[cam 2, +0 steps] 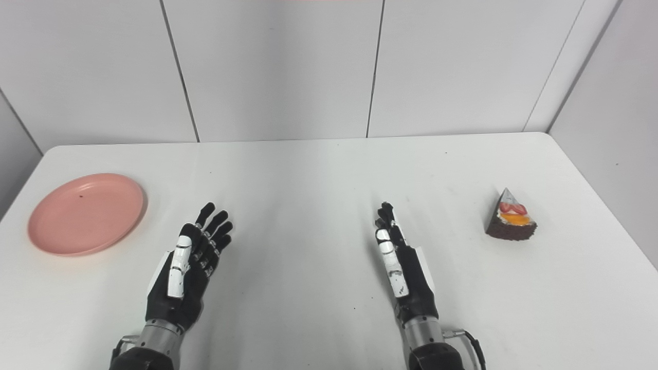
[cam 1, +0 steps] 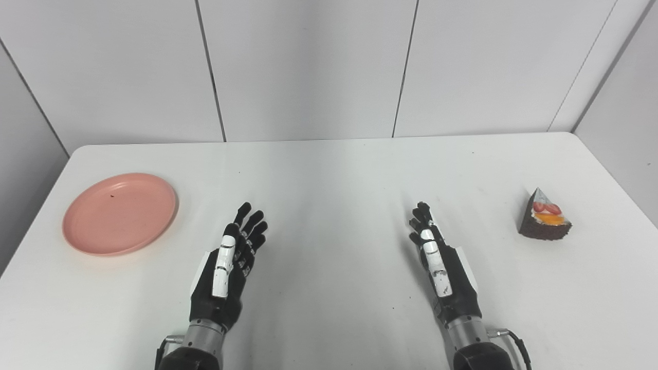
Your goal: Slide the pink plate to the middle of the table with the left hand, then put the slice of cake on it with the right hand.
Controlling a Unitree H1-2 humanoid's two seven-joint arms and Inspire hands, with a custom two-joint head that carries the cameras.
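At about nine o'clock on the table, near the left edge, a pink plate (cam 1: 120, 214) is seen lying flat: round, shallow, with a smooth matte finish and a low raised rim; a tiny dark speck is visible on its surface. It is touched by nothing.

Just to the right of the plate, at about seven o'clock, the left hand (cam 1: 229, 270) is held over the table, black with a white panel along the thumb. Its fingers (cam 1: 252, 226) are stretched out and slightly spread toward twelve o'clock, and nothing is held in it.

At about five o'clock the right hand (cam 1: 441, 262) is seen edge-on, of the same black and white build, its fingers extended and close together, and nothing is grasped.

At three o'clock, well apart from both hands, the slice of cake (cam 1: 544, 217) is set on the table: a wedge of dark, crumbly chocolate sponge topped with white cream, red strawberry pieces and glossy orange fruit.

The table (cam 1: 334, 174) is white and smooth with rounded corners. Behind it, plain pale wall panels (cam 1: 308, 67) divided by thin dark seams are seen.
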